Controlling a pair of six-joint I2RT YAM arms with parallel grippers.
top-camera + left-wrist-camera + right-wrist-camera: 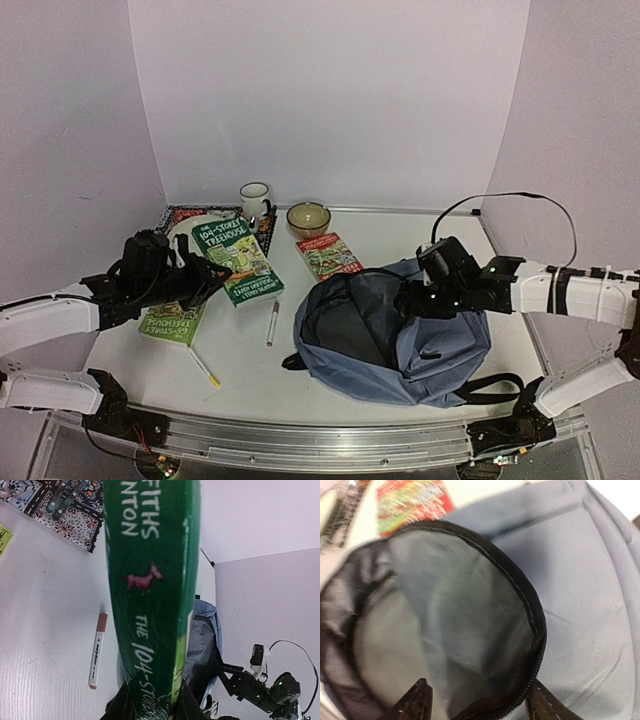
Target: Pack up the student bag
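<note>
The student bag [400, 335] was found on the right of the table [250, 370], mouth gaping leftward. Its zipper rim [535, 625] was straddled, unpinched, by the wide-open right gripper [479, 687]. The green Treehouse book [238, 262] was clamped edgewise in the left gripper [200, 278], presumably for loading.

The backpack [400, 335] lies on the right half of the surface [250, 355], and a small book [328, 254] lies just beyond its far-left corner. A marker [273, 322] lies between the backpack and a large book [237, 262], whose left edge sits between the left fingers [119, 707]. Another book [172, 322] lies nearer, with a pen [204, 366] to its right. At the far edge stand a mug [254, 200] and, to its right, a bowl [308, 218]. A mat [180, 214] lies left of the mug.
</note>
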